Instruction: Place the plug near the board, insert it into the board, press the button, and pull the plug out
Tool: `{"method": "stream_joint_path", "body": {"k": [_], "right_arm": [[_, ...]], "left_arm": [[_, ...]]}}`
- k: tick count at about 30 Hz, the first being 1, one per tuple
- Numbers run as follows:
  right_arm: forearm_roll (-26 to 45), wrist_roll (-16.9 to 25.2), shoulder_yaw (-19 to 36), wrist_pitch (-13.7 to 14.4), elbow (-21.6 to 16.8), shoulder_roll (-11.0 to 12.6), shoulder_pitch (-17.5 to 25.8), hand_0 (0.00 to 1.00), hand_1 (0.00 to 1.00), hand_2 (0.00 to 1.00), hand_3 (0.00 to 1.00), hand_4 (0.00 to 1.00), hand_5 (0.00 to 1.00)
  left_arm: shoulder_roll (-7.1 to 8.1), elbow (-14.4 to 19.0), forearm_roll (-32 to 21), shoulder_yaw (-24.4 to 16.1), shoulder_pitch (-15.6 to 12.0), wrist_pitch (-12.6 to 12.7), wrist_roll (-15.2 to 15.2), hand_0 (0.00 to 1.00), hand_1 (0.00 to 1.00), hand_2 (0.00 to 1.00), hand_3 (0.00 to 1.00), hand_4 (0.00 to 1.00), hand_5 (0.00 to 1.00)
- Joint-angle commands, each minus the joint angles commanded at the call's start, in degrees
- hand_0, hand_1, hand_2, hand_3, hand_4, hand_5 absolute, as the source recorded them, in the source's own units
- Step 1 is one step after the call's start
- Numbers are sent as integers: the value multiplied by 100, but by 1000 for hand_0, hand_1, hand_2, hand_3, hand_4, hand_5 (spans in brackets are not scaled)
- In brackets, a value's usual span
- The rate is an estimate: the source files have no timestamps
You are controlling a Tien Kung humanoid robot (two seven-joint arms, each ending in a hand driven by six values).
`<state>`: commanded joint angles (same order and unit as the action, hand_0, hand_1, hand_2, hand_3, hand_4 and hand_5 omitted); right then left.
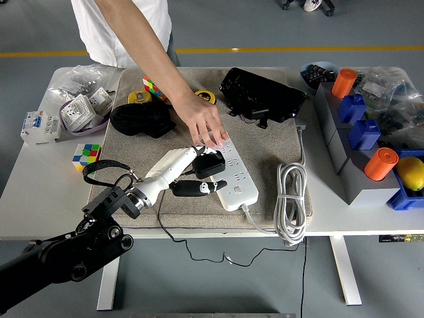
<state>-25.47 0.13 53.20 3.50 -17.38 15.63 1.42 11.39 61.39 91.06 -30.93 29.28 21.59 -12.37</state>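
Note:
A white power strip (pixel 233 173) lies on the grey mat (pixel 265 142) in the middle of the table. My left hand (pixel 199 171), white-fingered on a black arm, is shut on the black plug (pixel 209 163), which sits at the strip's left side over its sockets. The plug's thin black cord (pixel 192 250) trails off the table's front edge. A person's hand (pixel 207 126) presses down on the strip's far end. The strip's coiled white cable (pixel 290 199) lies to its right. My right hand is out of view.
A black pouch (pixel 140 119) and black case (pixel 260 95) lie at the mat's back. Two puzzle cubes (pixel 87 155) and electrical parts (pixel 78 111) are at the left. Grey boxes with blue and orange pieces (pixel 363 132) fill the right side.

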Motion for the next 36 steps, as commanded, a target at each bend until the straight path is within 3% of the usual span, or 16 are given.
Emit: {"method": "stream_joint_path", "body": {"k": [10,19,20,24,25,27,31,32,36], "right_arm": [[-3,8,5,2,-1,-1,0,677,687,683,590,998,574],[-4,6,-15,1,-6,-1,10,674,688,684,588,998,574],[-6,6,-12,1,-7,0,10,674,687,683,589,998,574],[-16,5,-13,4,-14,9,16,674,687,683,589,998,574],[-16,5,-15,5,-14,13,12,674,687,682,589,998,574],[-10,3,-19,5,-12,13,12,674,687,682,589,998,574],[-4,1,-29,7,-14,16,16,674,687,682,589,998,574],[-1,1,-34,8,-14,18,16,673,686,682,589,998,574],[12,-1,-75,6,-14,29,7,673,686,682,589,998,574]], "left_arm": [[14,81,-55,-131,-24,44,-113,676,722,741,700,888,630],[168,767,-294,-374,-139,30,-52,686,729,748,705,891,628],[188,879,-325,-394,-156,-6,6,569,641,696,704,897,627],[271,1369,-387,-489,-194,-265,476,569,641,696,704,897,627],[288,1502,-405,-525,-191,-356,644,262,399,519,679,896,541],[309,1697,-362,-582,-182,-542,933,262,399,519,679,896,541],[341,2144,-171,-718,-119,-1167,1826,262,399,519,679,896,541],[340,2201,-137,-729,-101,-1296,2016,116,153,272,752,784,204],[307,2315,-127,-701,27,-1860,2721,116,153,272,752,784,204]]}}
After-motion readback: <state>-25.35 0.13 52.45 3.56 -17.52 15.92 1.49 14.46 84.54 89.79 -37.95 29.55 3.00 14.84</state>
